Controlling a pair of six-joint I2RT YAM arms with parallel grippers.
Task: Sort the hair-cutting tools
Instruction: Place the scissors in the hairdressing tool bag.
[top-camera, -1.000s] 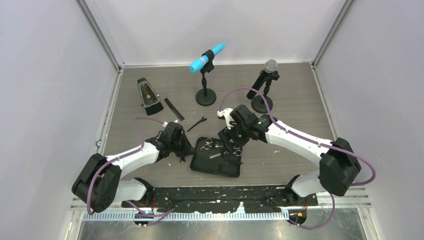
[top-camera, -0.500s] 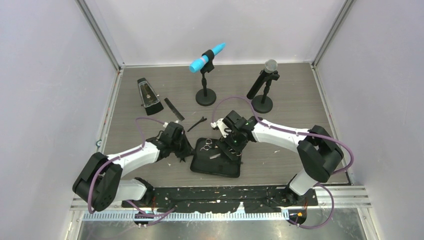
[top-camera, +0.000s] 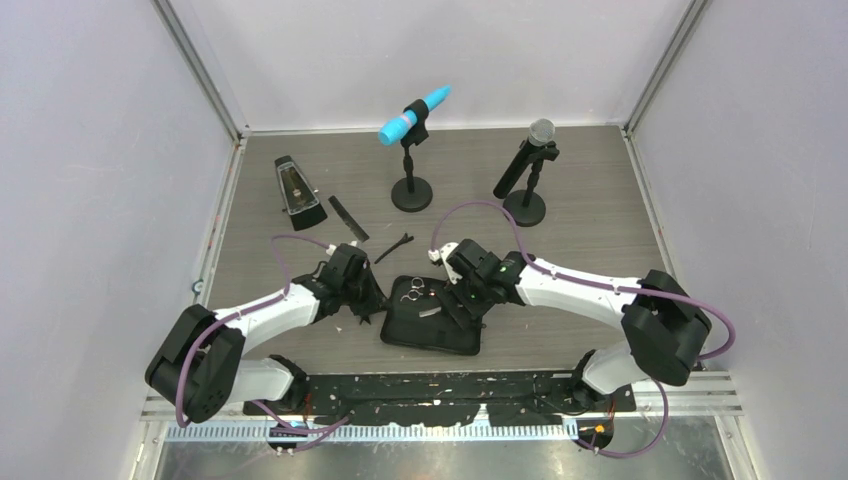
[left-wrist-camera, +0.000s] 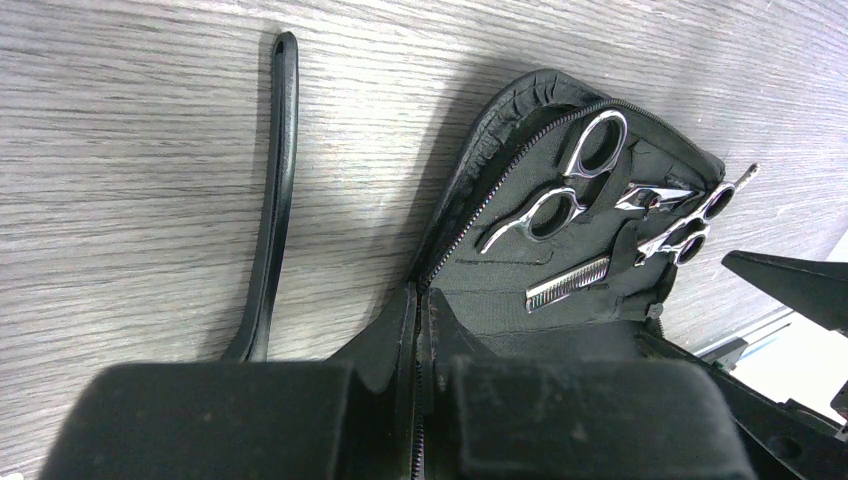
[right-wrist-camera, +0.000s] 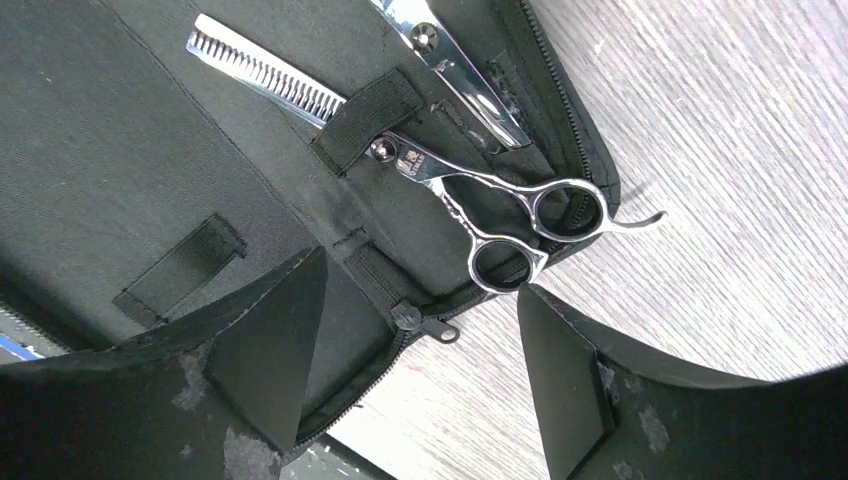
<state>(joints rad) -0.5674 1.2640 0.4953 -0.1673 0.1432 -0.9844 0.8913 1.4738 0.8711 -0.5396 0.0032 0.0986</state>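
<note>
**Right gripper (right-wrist-camera: 410, 370) spread above the zip case (right-wrist-camera: 120, 150), left gripper (left-wrist-camera: 425, 370) clamped on its flap**

Inside the open case lie the toothed scissors (right-wrist-camera: 428, 178). Their serrated blade is slipped under an elastic strap (right-wrist-camera: 365, 118). Their two ring handles sit at the zipped rim, and the thin finger-rest tail juts past it over the table (right-wrist-camera: 720, 120). The plain scissors (left-wrist-camera: 572, 186) lie just beside them in the same half of the case, with their rings next to the zip teeth. In the right wrist view only their pivot and part of a blade show, the tip ending close to the toothed pair's rings.

The right gripper's fingers (right-wrist-camera: 270, 340) stand well apart with nothing between them. They hover over the rim corner, near the ring handles and the zip pull (right-wrist-camera: 410, 318). Whether they touch the case cannot be told. The left gripper's fingers (left-wrist-camera: 590, 420) are pressed together on the near flap of the case, which rises between them as a folded ridge.

Outside the case, one hair clip (top-camera: 394, 248) lies on the table just beyond the left gripper, apart from the case. The left wrist view shows another as a thin black strip with a looped end. The comb (top-camera: 347, 217) lies farther back and to the left, just beside the base of the metronome (top-camera: 298, 188). Toward the back stand a blue microphone (top-camera: 413, 115) and a black microphone (top-camera: 527, 160) with a silver head, each on its own stand and well apart from the case.
</note>
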